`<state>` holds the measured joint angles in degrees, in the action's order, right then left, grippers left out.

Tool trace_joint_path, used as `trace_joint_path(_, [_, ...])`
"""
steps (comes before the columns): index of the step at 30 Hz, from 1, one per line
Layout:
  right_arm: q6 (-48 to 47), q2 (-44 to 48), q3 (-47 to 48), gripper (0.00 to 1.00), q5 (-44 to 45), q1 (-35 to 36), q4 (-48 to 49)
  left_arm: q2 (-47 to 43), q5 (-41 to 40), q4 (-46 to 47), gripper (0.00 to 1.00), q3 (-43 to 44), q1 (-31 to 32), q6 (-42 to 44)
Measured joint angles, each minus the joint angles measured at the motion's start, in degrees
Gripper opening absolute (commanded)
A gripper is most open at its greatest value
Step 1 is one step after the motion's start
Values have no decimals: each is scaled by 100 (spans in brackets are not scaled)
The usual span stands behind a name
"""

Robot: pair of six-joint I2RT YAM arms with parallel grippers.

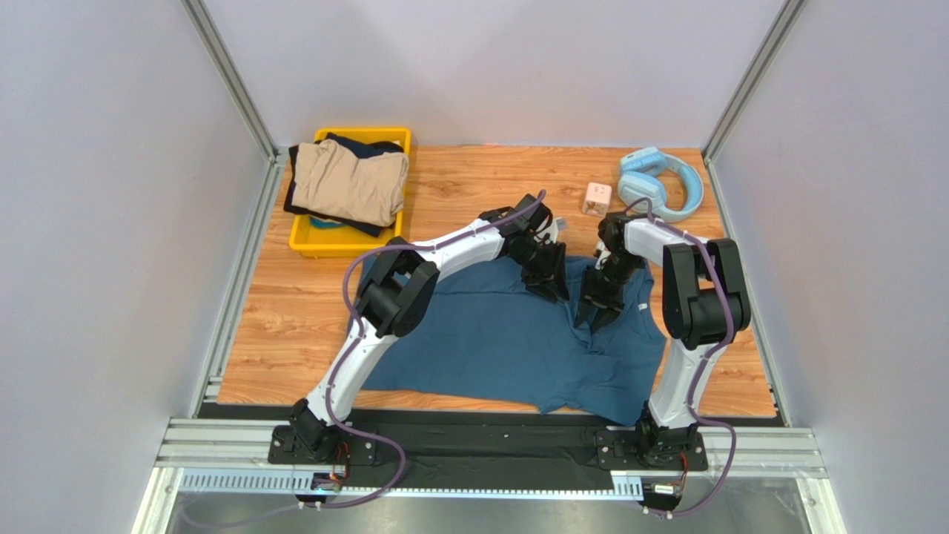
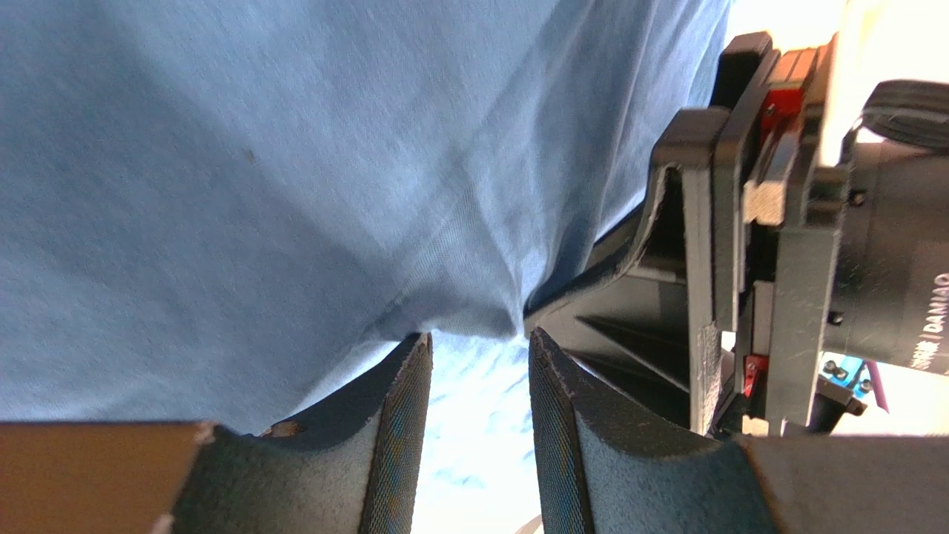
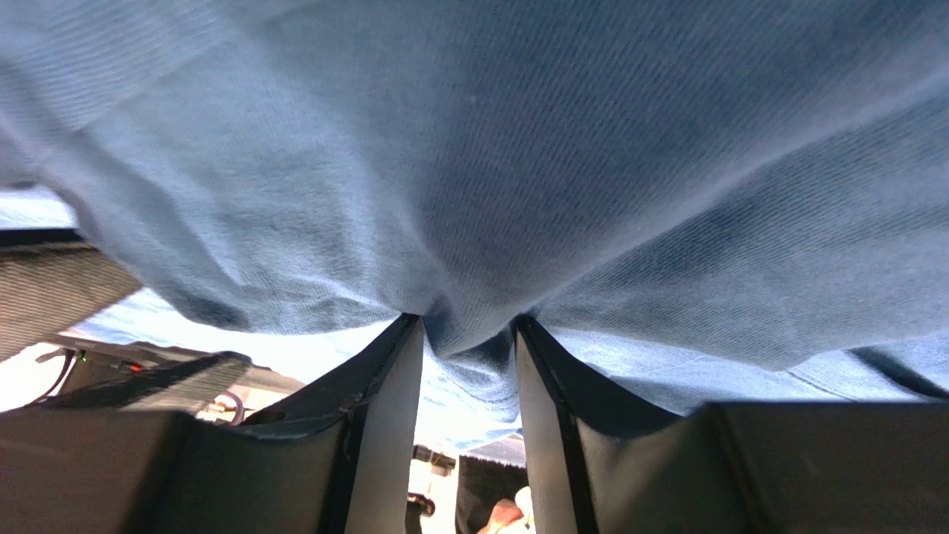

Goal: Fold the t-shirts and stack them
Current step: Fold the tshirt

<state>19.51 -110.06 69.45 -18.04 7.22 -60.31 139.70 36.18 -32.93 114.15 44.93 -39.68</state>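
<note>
Shirt (image 1: 490, 334) edge: left hand (image 2: 479, 338), right hand (image 3: 468, 325)

white lettering reading "damiao" runs sideways up the black motor housing (image 2: 891, 278) at the right edge of the left wrist view, the only legible text here. a wooden cube (image 1: 598, 199) at the back of the table carries a dark mark on its face, too small to read from above.

Top cam: high on near side, looking down over whole light wooden plank table (image 1: 468, 184). Both wrist cams: jammed close against large teal-blue cloth t-shirt (image 1: 501, 334), which top view shares.
</note>
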Motion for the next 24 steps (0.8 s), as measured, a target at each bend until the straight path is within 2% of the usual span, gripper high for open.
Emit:
trace_joint_path(8, [24, 256, -278, 41, -48, 0, 44, 122, 94, 98, 43, 17, 26, -101])
trace_joint_path(10, [42, 391, -315, 24, -35, 0, 48, 122, 94, 101, 43, 17, 37, -105])
trace_joint_path(12, [61, 516, -317, 0, 0, 0, 85, 122, 94, 114, 41, 20, 46, -105])
trace_joint_path(19, [129, 566, -240, 0, 267, 0, 92, 111, 114, 197, 42, -129, 46, -68])
trace_joint_path(24, [101, 638, 195, 0, 507, -20, -72, -166, 20, 225, 44, -542, 46, 127])
